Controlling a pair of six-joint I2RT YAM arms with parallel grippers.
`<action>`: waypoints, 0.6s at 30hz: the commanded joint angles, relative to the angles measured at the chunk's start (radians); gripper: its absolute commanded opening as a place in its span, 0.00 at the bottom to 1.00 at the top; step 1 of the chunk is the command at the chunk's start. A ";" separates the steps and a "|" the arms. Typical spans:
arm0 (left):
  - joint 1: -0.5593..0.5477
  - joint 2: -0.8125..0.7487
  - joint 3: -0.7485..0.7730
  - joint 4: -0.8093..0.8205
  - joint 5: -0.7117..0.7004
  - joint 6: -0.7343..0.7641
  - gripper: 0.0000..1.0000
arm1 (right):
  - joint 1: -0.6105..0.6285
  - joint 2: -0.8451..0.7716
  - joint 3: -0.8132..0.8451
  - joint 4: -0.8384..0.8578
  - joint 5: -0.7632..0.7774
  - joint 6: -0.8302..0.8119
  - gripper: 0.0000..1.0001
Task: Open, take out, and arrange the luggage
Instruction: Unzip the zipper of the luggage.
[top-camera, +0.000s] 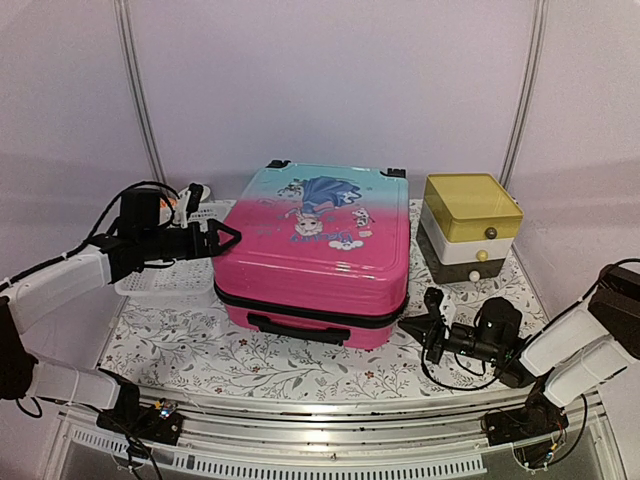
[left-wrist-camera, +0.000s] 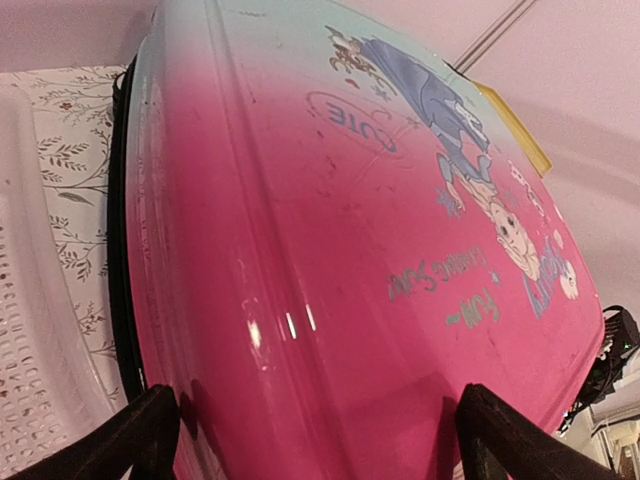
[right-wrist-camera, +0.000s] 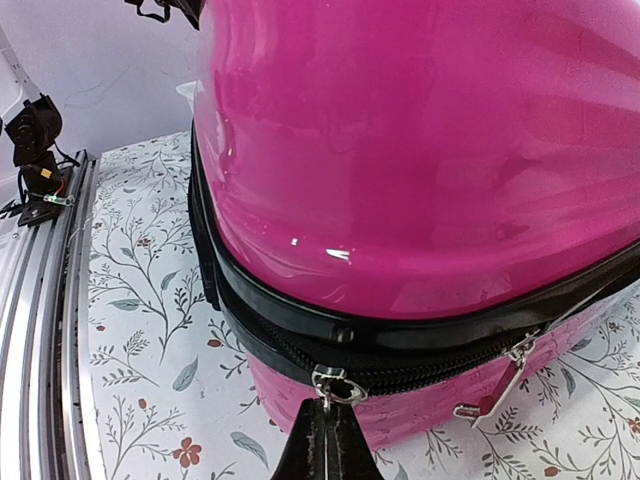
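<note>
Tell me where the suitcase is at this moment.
In the top view the suitcase lies flat at the middle of the table, between the white basket on its left and the yellow-topped drawer box on its right.

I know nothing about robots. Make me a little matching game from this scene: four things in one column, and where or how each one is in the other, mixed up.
1. suitcase
2. basket
3. drawer box
4. right gripper

a. closed on the zipper pull
b. left of the suitcase, white
c. lying flat in the middle, closed
d. right of the suitcase, yellow top

Pairs: 1-c, 2-b, 3-d, 4-a
</note>
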 joint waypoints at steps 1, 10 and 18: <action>-0.030 0.020 -0.022 -0.018 -0.020 -0.002 0.98 | 0.080 -0.014 -0.011 -0.021 -0.034 0.006 0.01; -0.053 0.020 -0.028 -0.002 -0.024 -0.018 0.98 | 0.147 0.003 0.034 -0.041 0.034 0.020 0.01; -0.089 -0.004 -0.035 -0.001 -0.018 -0.041 0.98 | 0.150 0.001 0.056 -0.032 0.108 0.086 0.01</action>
